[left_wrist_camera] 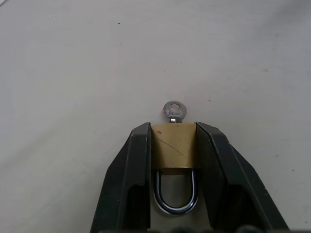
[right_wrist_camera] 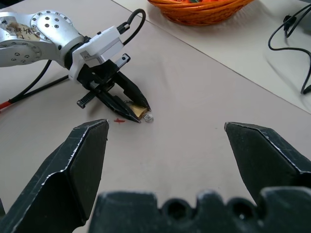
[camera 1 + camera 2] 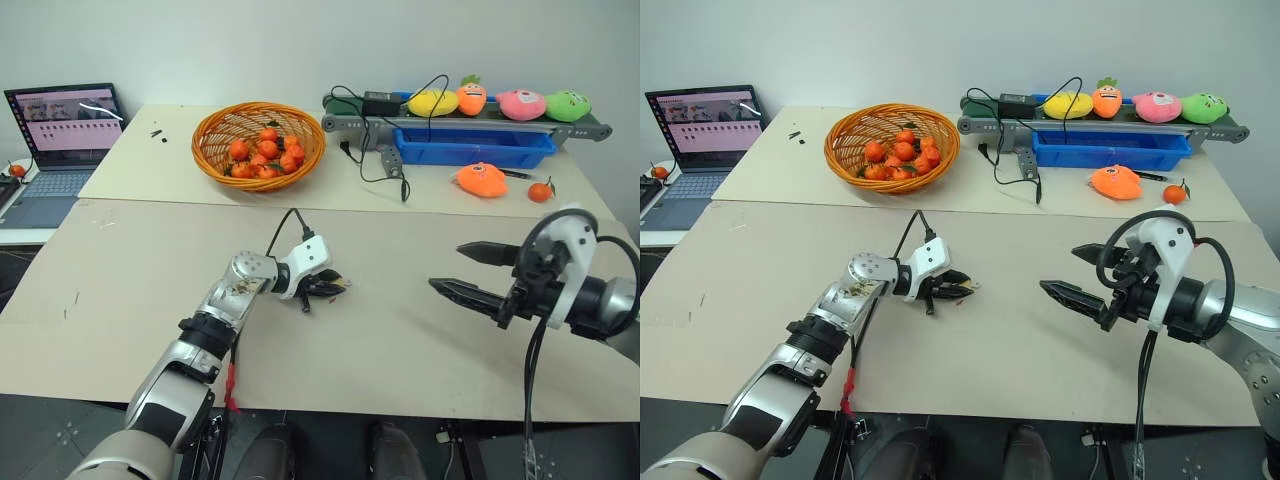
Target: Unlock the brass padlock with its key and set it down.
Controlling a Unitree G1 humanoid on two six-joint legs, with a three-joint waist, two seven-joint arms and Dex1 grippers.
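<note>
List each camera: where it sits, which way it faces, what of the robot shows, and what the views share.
Left and right eye views: on the head, looking forward and down at the table; both arms show.
Left wrist view: on the left wrist, looking along the left claw at the brass padlock between its fingers, the key in it.
Right wrist view: on the right wrist, looking past the open right claw at the left claw.
Shared: padlock, left claw.

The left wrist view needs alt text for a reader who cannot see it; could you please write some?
The left gripper clamps the brass padlock between its two black fingers just above a pale table. The silver shackle points back toward the wrist, and the key sticks out of the padlock's far end.
</note>
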